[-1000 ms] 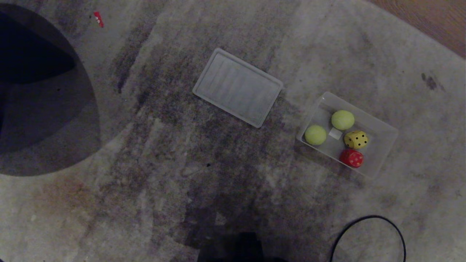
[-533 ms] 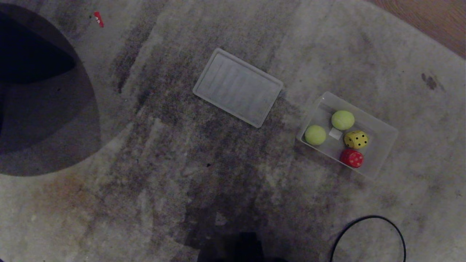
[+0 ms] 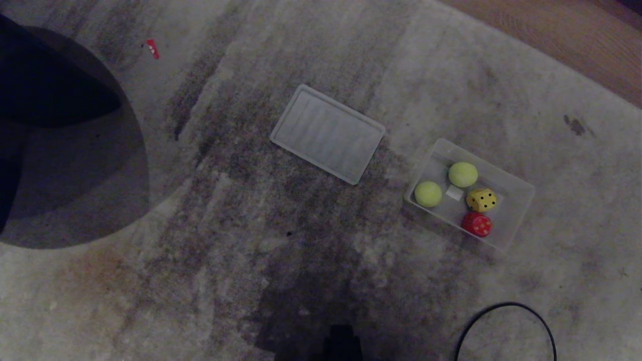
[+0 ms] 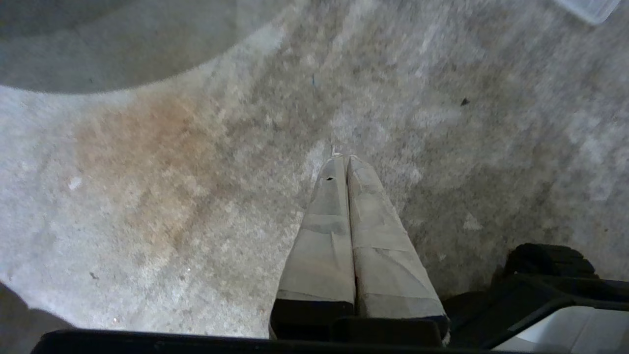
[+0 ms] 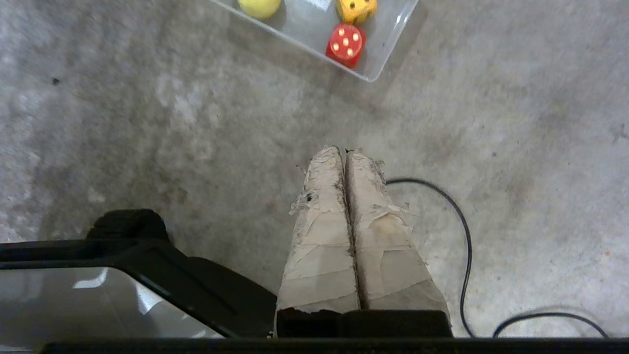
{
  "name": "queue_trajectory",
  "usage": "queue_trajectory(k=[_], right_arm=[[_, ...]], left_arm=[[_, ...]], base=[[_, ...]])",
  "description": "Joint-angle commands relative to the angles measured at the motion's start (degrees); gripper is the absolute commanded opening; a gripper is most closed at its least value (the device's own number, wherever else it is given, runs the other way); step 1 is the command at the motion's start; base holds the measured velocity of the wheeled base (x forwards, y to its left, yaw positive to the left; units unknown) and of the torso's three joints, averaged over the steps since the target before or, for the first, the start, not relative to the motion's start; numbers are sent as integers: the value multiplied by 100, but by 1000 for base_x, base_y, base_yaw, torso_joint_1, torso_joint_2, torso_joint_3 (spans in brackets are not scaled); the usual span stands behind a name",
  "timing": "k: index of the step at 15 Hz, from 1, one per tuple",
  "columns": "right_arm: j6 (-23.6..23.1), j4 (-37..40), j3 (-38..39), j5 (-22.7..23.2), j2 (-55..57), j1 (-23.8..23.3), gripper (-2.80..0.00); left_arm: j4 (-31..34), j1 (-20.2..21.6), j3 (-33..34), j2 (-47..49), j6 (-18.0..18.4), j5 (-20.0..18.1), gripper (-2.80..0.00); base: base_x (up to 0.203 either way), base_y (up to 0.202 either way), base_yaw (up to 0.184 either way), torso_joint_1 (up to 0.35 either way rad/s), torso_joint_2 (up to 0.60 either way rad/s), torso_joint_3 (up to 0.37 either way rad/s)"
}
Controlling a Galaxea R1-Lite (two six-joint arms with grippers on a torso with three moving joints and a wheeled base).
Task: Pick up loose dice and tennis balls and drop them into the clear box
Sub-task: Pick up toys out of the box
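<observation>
Head view: clear box (image 3: 516, 210) on rug, right of lid (image 3: 328, 133), holds two tennis balls (image 3: 463, 174), yellow die (image 3: 482, 199), red die (image 3: 476, 224). Left gripper (image 4: 342, 158) and right gripper (image 5: 345, 149) closed, empty, parked over rug; looks like searching.

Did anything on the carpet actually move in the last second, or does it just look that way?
Nothing on the carpet moved. The head camera tilted and drew back, so the whole scene shifted together. The clear box still holds two tennis balls, the yellow die and the red die; the lid lies where it did.
</observation>
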Motion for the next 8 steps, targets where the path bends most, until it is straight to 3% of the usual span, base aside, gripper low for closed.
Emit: queue_trajectory(k=[1, 8], right_arm=[[29, 4, 0, 0, 16, 0, -280], [37, 4, 0, 0, 16, 5, -280]], left_arm=[[-1, 9, 9, 6, 7, 4, -280], [-10, 0, 9, 6, -11, 12, -280]], base=[[0, 0, 0, 2, 2, 203], [0, 0, 0, 1, 2, 200]])
